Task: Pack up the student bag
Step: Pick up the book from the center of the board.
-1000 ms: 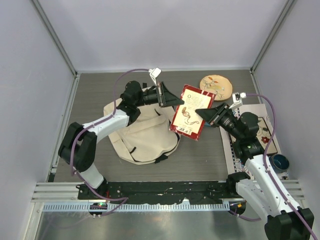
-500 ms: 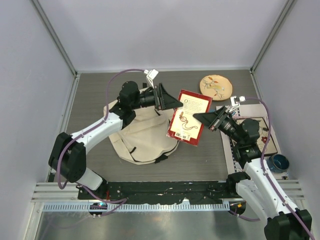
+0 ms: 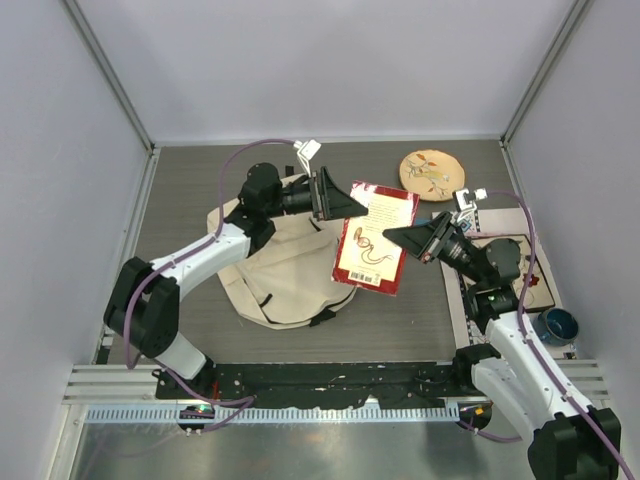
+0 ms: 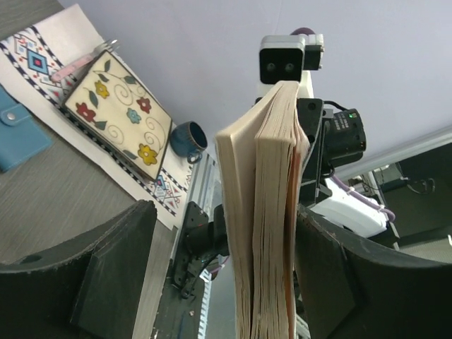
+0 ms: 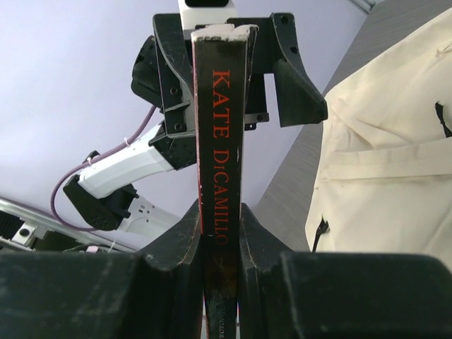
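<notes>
The right gripper (image 5: 219, 236) is closed tight on the spine of a red-covered paperback book with a cream panel on its face (image 3: 376, 238). Both its black fingers (image 5: 185, 236) press against the spine, which reads "Kate DiCamillo", and the book stands on edge in the air between the two arms. At the book's opposite side, the left gripper (image 4: 224, 282) stands wide open. Its jaws flank the cream page edge with a clear gap on one side only, so it holds nothing.

Below the left gripper and its wrist lies the student bag, a large cream fabric backpack with thin black straps (image 3: 285, 270). It rests slumped on the grey desk (image 3: 420, 310). From the right gripper, the student bag lies past the book and below it, down on the desk.

Beside the right arm, behind its gripper, a square cream board painted with coloured flowers and curls (image 4: 120, 120) lies on a white runner with a geometric border (image 4: 42, 56). A dark blue mug (image 4: 185, 139) stands just beside the board's corner. A flat blue pouch with a snap (image 4: 18, 131) lies on the desk next to the runner.

Farther off, beyond both grippers toward the back wall, a round tan embroidered disc (image 3: 432, 174) lies flat on the desk, apart from the book
</notes>
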`<action>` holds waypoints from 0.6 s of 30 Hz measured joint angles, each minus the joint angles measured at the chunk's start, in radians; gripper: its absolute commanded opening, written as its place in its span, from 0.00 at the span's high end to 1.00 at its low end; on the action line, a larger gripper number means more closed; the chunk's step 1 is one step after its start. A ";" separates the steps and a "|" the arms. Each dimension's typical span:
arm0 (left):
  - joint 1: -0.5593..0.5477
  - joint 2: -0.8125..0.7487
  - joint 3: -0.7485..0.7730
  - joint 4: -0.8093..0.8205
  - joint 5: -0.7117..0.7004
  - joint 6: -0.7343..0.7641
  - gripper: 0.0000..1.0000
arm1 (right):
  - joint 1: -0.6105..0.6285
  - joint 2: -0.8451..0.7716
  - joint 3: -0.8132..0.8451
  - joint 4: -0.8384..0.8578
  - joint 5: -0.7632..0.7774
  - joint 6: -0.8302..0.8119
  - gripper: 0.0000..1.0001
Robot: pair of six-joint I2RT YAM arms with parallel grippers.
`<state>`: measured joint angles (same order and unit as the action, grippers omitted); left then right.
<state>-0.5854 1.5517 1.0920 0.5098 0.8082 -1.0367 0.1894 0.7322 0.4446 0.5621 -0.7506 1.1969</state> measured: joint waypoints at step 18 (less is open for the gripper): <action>0.006 0.076 -0.040 0.292 0.079 -0.195 1.00 | 0.001 0.126 0.084 -0.108 -0.073 -0.153 0.51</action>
<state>-0.5797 1.6279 1.0519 0.8021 0.8875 -1.2312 0.1905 0.8577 0.5285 0.4538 -0.8238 1.0439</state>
